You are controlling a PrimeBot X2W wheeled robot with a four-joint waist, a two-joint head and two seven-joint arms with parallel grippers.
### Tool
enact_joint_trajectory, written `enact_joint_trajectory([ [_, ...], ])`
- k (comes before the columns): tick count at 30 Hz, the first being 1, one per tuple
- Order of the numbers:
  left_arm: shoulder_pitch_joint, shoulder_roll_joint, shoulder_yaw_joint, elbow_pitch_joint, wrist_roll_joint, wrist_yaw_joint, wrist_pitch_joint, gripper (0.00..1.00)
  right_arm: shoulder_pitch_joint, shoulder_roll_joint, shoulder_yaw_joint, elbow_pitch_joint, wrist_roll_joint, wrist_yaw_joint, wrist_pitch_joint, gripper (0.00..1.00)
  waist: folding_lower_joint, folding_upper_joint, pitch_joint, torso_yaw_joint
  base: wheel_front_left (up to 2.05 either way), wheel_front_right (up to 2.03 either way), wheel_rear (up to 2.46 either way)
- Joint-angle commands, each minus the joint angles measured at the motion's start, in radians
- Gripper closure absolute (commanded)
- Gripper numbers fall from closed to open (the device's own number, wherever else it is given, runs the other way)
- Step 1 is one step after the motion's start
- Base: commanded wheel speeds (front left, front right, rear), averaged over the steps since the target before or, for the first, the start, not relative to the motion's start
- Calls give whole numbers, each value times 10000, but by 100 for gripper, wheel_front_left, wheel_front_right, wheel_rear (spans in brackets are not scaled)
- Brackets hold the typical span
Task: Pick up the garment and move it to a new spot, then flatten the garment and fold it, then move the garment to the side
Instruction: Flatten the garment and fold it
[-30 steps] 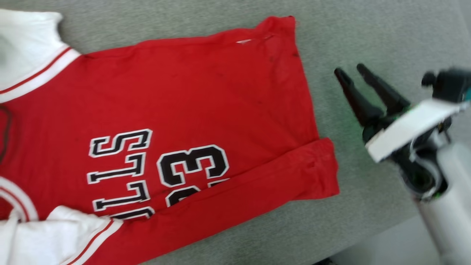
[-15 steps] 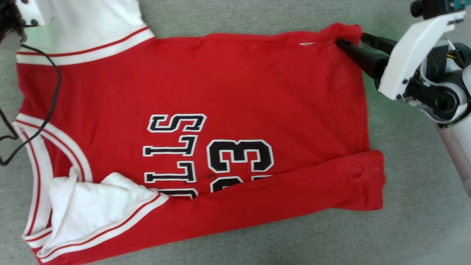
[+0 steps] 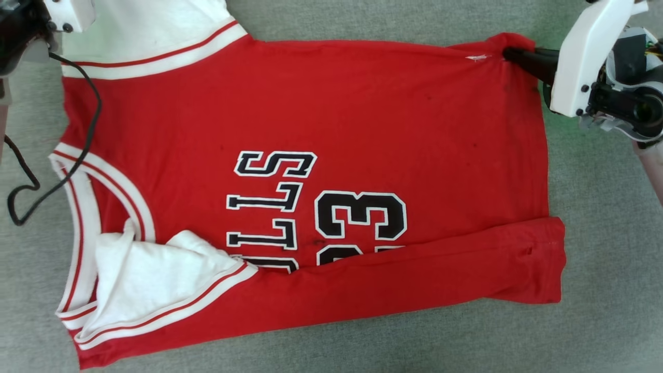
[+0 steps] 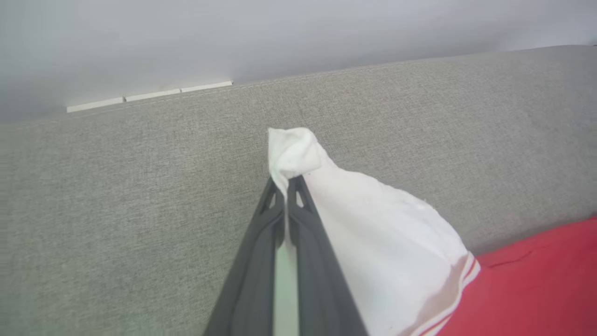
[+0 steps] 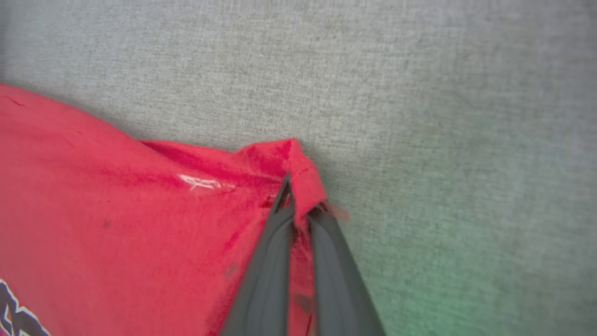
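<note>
Garment (image 3: 311,119) is being kept spread face-up on the grey upholstered surface (image 3: 595,259), with "BULLS" (image 3: 269,207) and "23" (image 3: 360,217) reading sideways in the head view. Its far hem corner is being pinched by the right gripper (image 5: 298,200): fingers (image 5: 266,270) closed on red cloth, corner bunched up at the tips. The far white sleeve (image 4: 373,233) is being gripped by the left gripper (image 4: 285,184), fingers closed on a fold of it, fabric peaking above the tips. The near sleeve (image 3: 155,280) is being left tucked over the chest beside the striped neck trim (image 3: 77,207). The near side edge (image 3: 440,274) is being kept folded over the front, covering part of the lettering. A black cable (image 3: 83,140) is being draped across the shoulder area.
</note>
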Motion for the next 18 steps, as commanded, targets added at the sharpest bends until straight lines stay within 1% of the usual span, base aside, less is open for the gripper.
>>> enact_joint_trajectory([
  [1,159,31,58,-22,-15,-56,-116,100,262,145,188,56,-12,-11,-51,100,0,0,-100,73,0,0,0],
  [5,798,150,131,-249,-56,-78,-596,100,396,-349,25,-540,-182,-9,-614,100,0,0,-508,252,0,0,0],
  [10,2323,223,494,-883,-377,45,-1493,100,1333,-878,-299,-1322,-261,-9,-1136,100,0,0,-1190,534,0,0,0],
  [14,3980,298,851,-1577,-716,302,-2200,100,2523,-1162,-679,-1948,-323,-9,-1411,100,0,0,-1799,722,0,0,0],
  [18,5892,399,1246,-2286,-1074,636,-2782,100,3790,-1248,-1106,-2459,-405,-9,-1548,100,0,0,-2392,828,0,0,0],
])
